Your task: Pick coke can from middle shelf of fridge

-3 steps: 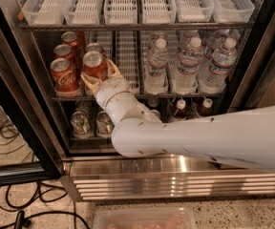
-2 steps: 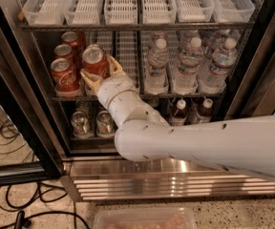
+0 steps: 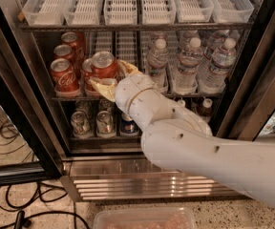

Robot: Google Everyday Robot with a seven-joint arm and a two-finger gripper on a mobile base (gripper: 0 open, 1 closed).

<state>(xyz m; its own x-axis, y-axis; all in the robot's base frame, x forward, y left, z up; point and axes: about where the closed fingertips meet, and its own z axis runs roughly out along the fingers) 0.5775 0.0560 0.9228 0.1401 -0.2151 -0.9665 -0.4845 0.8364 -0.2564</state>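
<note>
My gripper [image 3: 113, 78] reaches into the fridge [image 3: 13, 94] at the middle shelf [image 3: 70, 98]. Its yellowish fingers [image 3: 102, 87] are shut around a red coke can [image 3: 104, 64] with a silver top, held upright at the front of the second lane. More coke cans [image 3: 65, 75] stand in a row in the left lane, and one shows just behind the held can. My white arm crosses the lower right of the view and hides part of the shelf below.
Water bottles [image 3: 190, 61] fill the right of the middle shelf. White slotted trays [image 3: 123, 4] sit on the rack above. Green-and-silver cans [image 3: 81, 123] and a blue can [image 3: 128, 126] stand on the lower rack. Ribbed steel base panel [image 3: 142, 181], floor cables [image 3: 13, 209], clear plastic container [image 3: 142, 219].
The gripper with the coke can has shifted a little to the right and towards the camera. The arm now fills more of the lower right.
</note>
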